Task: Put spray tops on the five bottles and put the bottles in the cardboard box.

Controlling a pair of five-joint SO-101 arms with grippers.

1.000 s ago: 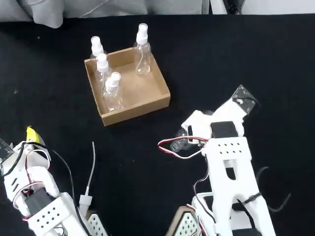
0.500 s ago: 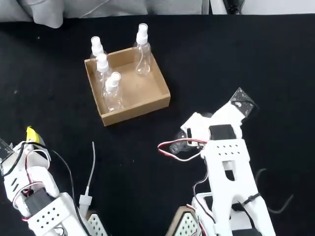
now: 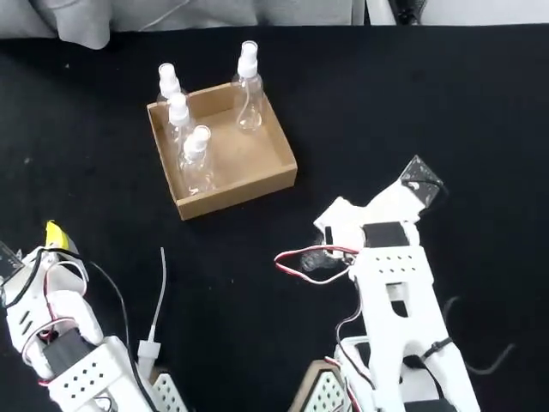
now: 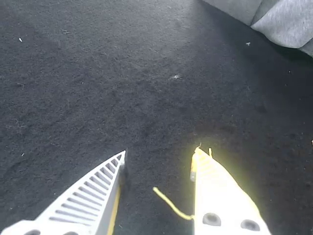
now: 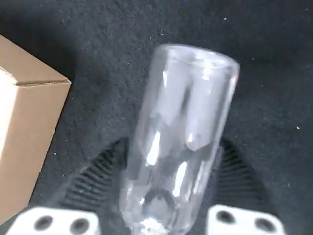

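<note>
Looking down in the high view, the last spray top [image 3: 156,302] lies flat just beside the left arm [image 3: 60,343], its thin tube pointing toward the cardboard box [image 3: 238,192], well apart from the right arm [image 3: 395,283]. The left wrist view has the left gripper [image 4: 159,156] partly open and empty over the table [image 4: 98,73]. The right wrist view has the right gripper [image 5: 168,164] opening around the topless bottle [image 5: 181,122], which sticks straight out from it.

Soft, even light from above falls on the black table cloth [image 3: 429,94], which swallows most shadows around the cardboard box [image 3: 236,190]. In the right wrist view, white glare streaks run along the clear bottle [image 5: 181,127], and a dim patch, perhaps the box's shadow, darkens the cloth beside its corner.
</note>
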